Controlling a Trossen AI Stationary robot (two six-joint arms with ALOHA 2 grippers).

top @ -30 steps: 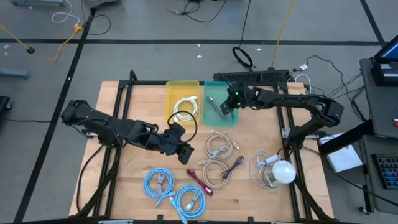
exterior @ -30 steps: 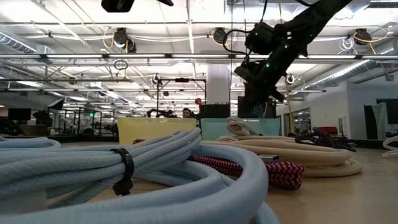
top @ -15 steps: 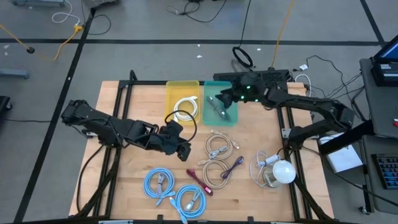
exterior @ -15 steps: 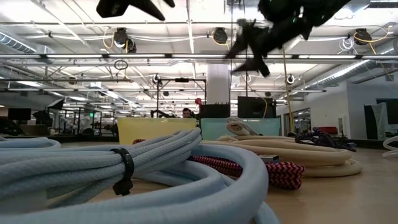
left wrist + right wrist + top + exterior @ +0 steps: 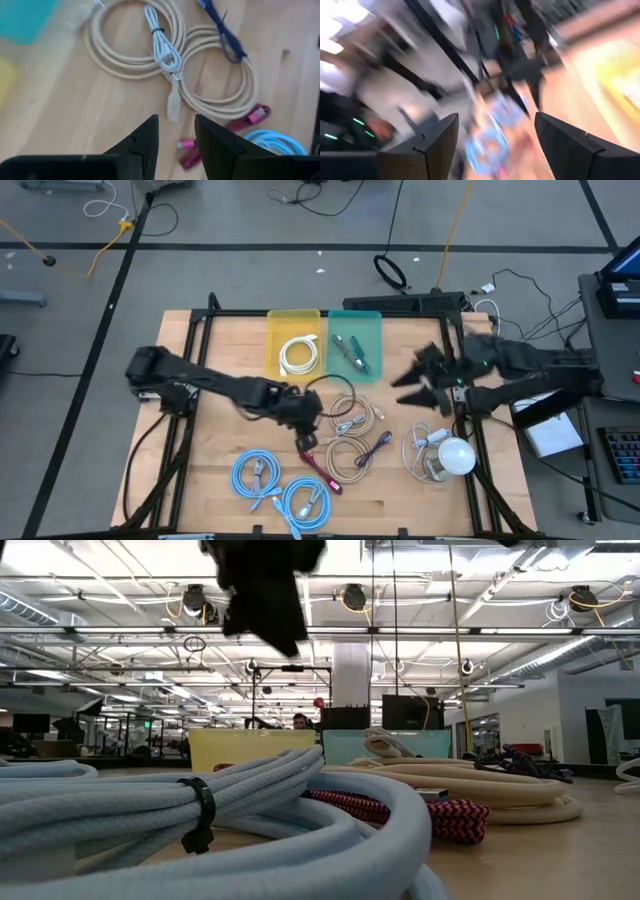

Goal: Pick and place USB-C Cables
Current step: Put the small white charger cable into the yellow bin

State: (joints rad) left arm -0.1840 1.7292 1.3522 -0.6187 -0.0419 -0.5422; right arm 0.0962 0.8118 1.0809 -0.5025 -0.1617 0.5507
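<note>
The left gripper (image 5: 174, 131) hung just left of the beige coils (image 5: 175, 65) near the middle of the surface (image 5: 200, 350), its jaws a little apart and holding nothing. The maroon cable (image 5: 227, 135) lay just beyond its fingertips (image 5: 150, 125). The right gripper (image 5: 412, 381) was above the surface's right side, its jaws wide apart and empty. A white coil (image 5: 298, 356) lay in the yellow tray (image 5: 275, 325), a teal cable (image 5: 352, 352) in the teal tray (image 5: 372, 325). Two blue coils (image 5: 282, 485) rested at the near edge.
</note>
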